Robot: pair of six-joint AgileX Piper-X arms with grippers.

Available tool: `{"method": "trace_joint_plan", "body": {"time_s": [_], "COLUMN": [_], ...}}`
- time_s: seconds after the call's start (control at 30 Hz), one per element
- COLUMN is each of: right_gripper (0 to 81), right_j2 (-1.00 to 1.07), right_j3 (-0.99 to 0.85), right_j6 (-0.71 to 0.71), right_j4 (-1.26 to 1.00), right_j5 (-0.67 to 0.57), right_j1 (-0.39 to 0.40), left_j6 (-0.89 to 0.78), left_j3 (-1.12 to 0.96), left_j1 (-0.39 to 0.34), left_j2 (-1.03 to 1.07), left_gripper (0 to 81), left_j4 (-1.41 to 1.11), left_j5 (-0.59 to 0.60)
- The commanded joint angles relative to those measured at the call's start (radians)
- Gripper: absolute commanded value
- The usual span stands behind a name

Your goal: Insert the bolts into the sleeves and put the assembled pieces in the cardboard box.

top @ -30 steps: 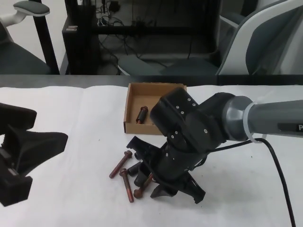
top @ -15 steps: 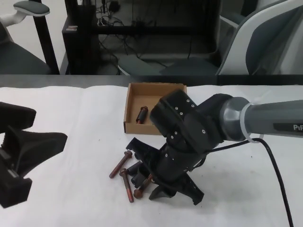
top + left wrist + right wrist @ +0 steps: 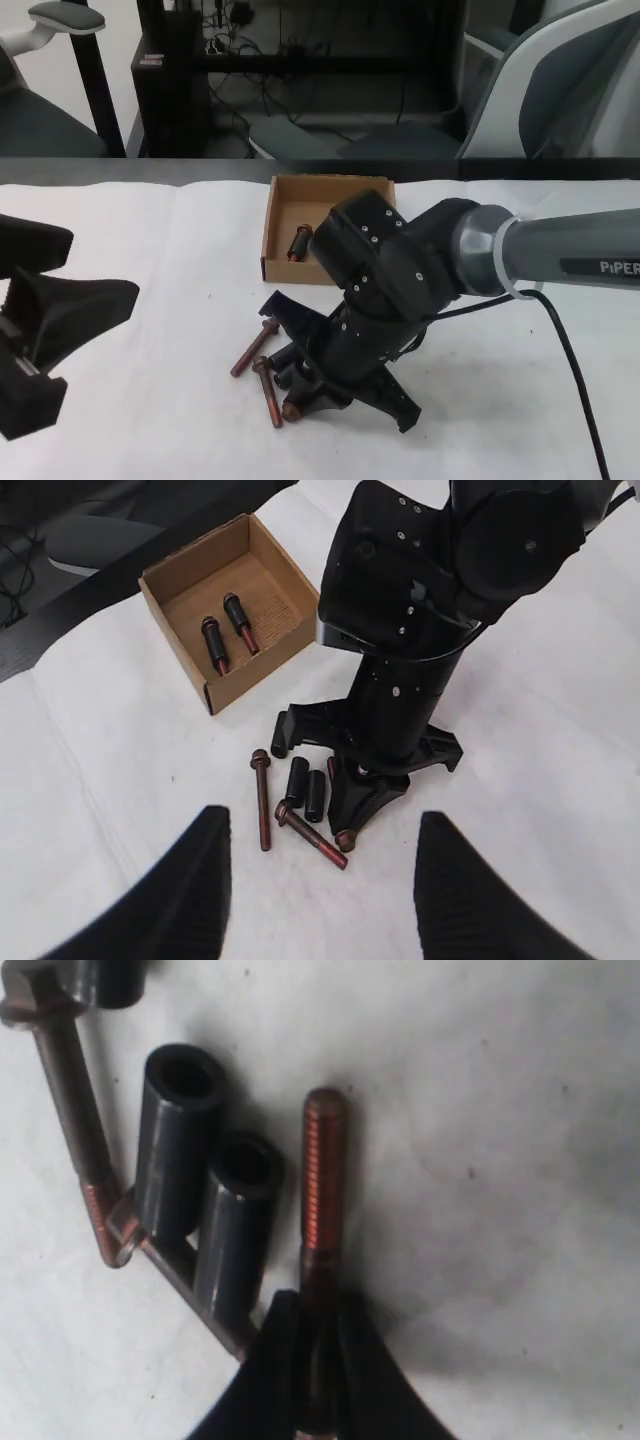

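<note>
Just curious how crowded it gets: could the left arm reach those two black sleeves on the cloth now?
Probably not cleanly. The right gripper is down beside the sleeves, closed on a bolt, its arm looming over them. The open left gripper faces them, but a collision seems likely.

White-draped bench (image 3: 130,240), black rack (image 3: 170,90) with tangled cables (image 3: 300,45) behind, grey chairs (image 3: 560,70) on a pale floor (image 3: 118,50).

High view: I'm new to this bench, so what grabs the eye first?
The black right arm looms over mid-bench, its gripper shut on a reddish bolt beside two black sleeves. Beyond it, the cardboard box holds two assembled pieces.
</note>
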Motion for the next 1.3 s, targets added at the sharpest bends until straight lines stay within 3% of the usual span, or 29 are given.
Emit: {"method": "trace_joint_plan", "body": {"time_s": [0.0,0.1,0.33,0.53,0.83,1.17,1.27], "right_gripper": [1.1,1.1,0.4,0.4,0.4,0.4,0.4], "right_j2": [0.021,0.021,0.021,0.009,-0.014,-0.016,-0.016], "right_j3": [0.0,0.0,-0.002,-0.023,-0.126,-0.237,-0.247], "right_j6": [-0.008,-0.012,-0.165,-0.408,-0.878,-1.606,-1.889], "right_j4": [0.0,0.0,0.013,0.187,0.487,0.585,0.603], "right_j5": [-0.011,-0.026,-0.085,-0.082,0.087,0.239,0.245], "right_j1": [-0.002,-0.002,-0.002,-0.008,-0.078,-0.109,-0.096], "left_j6": [0.002,0.002,0.002,0.002,0.002,0.002,0.002], "left_j3": [-0.002,-0.002,-0.002,-0.002,-0.002,-0.002,-0.002], "left_j1": [-0.001,-0.001,-0.001,-0.001,-0.001,-0.001,-0.001], "left_j2": [-0.021,-0.027,-0.027,-0.027,-0.027,-0.027,-0.027], "left_gripper": [55.9,55.9,55.9,55.9,55.9,55.9,55.9], "left_j4": [-0.008,-0.008,-0.008,-0.008,-0.008,-0.008,-0.008], "left_j5": [-0.016,-0.024,-0.024,-0.024,-0.024,-0.024,-0.024]}}
